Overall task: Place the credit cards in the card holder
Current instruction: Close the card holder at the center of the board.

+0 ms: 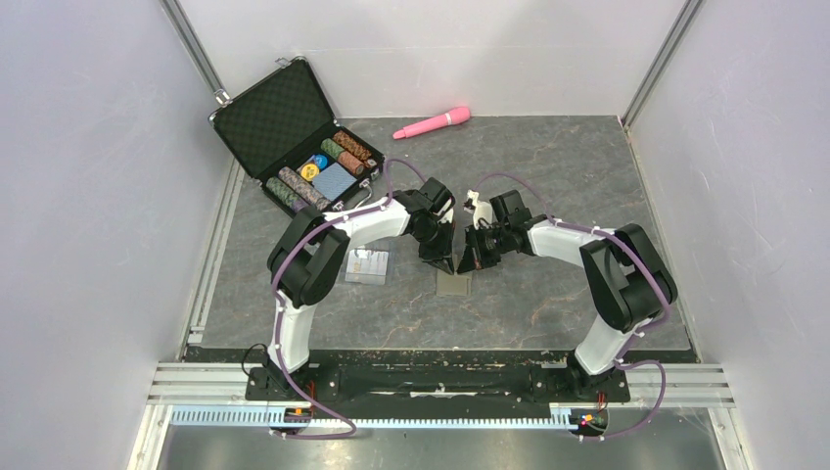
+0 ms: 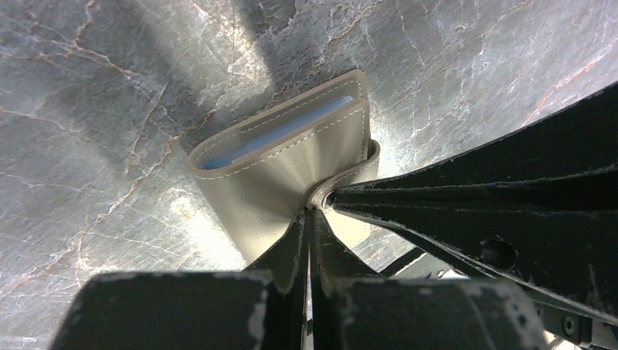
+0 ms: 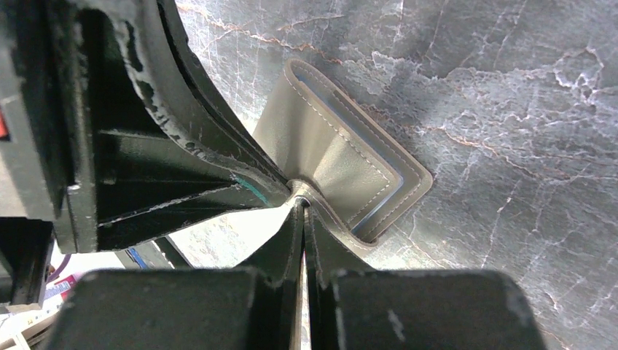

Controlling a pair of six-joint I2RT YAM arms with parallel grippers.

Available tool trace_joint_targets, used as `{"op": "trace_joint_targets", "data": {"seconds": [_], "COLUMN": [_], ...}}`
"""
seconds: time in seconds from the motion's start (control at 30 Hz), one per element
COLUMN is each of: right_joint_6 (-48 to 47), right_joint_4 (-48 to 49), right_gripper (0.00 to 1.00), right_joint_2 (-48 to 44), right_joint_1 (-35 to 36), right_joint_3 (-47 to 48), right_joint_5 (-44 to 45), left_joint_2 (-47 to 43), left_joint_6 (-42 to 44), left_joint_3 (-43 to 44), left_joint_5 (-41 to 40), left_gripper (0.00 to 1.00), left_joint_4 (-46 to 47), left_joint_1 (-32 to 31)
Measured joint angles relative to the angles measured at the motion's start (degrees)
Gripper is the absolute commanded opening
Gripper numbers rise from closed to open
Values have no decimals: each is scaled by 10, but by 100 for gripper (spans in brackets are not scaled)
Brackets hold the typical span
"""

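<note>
Left gripper [image 2: 306,219] and right gripper [image 3: 302,208] are both clenched on the card holder [image 2: 277,168], fingertips meeting at one edge, with the holder body directly ahead of both. The credit cards [image 1: 367,265] lie apart, outboard of the left gripper.

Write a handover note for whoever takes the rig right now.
Left tool: shut, pinching the card holder cover next to its snap tab.
Right tool: shut, pinching the same spot from the opposite side.
Card holder: mid-table, folded, blue lining showing along the edges; no card visible inside.
Credit cards: flat on the table, left of the holder, neither tool on them.
Done: both tools have the holder.
Left: open it, fetch the cards, slot them in.
</note>
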Motion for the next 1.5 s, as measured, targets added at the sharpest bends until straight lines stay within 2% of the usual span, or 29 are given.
{"op": "trace_joint_targets", "data": {"seconds": [0.6,0.93,1.5], "right_joint_6": [14,18,27], "right_joint_4": [-9,-9,1], "right_gripper": [0,5,6], "right_joint_2": [-9,-24,-28], "right_joint_1": [3,1,0], "right_joint_3": [6,6,5], "right_joint_5": [18,18,15], "left_joint_2": [-10,-24,-30], "left_joint_6": [0,0,0], "left_joint_3": [8,7,-19], "left_joint_5": [0,0,-4], "left_gripper": [2,2,2], "left_joint_4": [-4,-8,-8], "left_joint_1": [-2,-2,-2]}}
